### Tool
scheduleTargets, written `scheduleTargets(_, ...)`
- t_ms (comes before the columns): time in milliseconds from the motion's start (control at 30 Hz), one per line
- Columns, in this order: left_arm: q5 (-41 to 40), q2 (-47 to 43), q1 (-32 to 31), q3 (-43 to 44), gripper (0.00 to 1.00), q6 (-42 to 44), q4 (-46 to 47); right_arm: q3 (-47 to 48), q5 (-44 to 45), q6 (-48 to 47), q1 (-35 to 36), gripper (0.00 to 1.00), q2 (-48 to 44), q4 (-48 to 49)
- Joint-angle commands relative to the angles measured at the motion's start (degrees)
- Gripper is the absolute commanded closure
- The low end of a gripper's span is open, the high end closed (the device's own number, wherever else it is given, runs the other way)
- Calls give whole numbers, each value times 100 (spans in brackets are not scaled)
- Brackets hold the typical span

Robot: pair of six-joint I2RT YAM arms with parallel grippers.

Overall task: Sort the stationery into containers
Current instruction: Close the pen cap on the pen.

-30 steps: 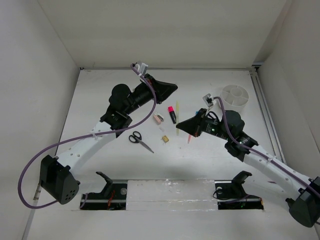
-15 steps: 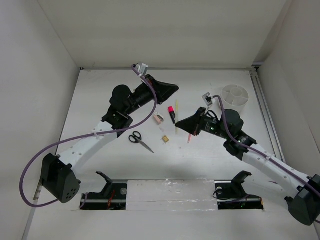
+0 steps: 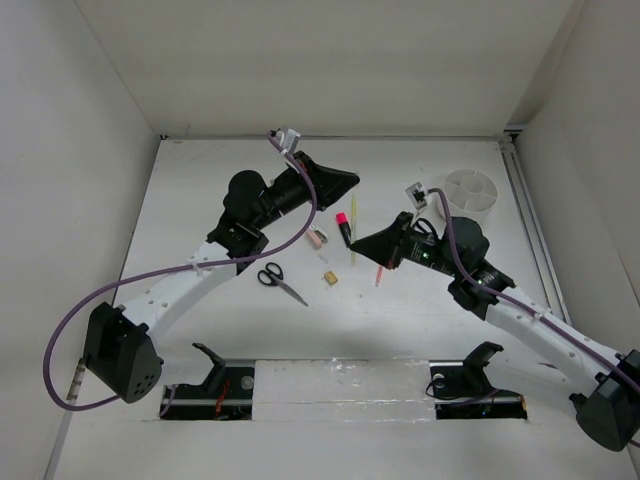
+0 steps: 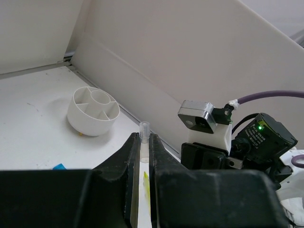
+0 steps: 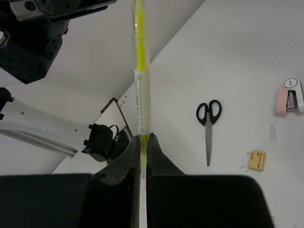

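Observation:
The thin yellow pen [image 3: 353, 225] is held at both ends. My left gripper [image 3: 352, 181] is shut on its clear cap end [image 4: 144, 130], and my right gripper [image 3: 359, 250] is shut on its other end [image 5: 140, 90]. On the table lie the pink-capped black marker [image 3: 344, 228], the pink and white stapler, the tan piece [image 3: 329, 277], the black-handled scissors [image 3: 281, 283] and the thin pink pen [image 3: 379, 275]. A round white container [image 3: 468, 191] with an inner ring and dividers stands at the back right. The blue-capped marker is out of view.
White walls close in the table at the back and sides. The left wrist view shows the container [image 4: 76, 114] and a small blue bit [image 4: 59, 166]. The right wrist view shows the scissors [image 5: 208, 128], stapler [image 5: 289, 97] and tan piece [image 5: 257, 159].
Both grippers have stayed almost still, with the yellow pen between them. The items on the table have not moved.

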Motion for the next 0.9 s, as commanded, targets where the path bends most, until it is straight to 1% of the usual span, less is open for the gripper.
scheduleTargets(0,143,-20,-3,-45,100,-32,413,272,64,-1,-87,100,-82,374)
scheduleTargets(567,143,86,-3,-45,100,-85,413,325,64,-1,-193,100,-188,260)
scheduleTargets(867,362,200,-3,61,100,-138,413,378,64,-1,-193,100,-73,260)
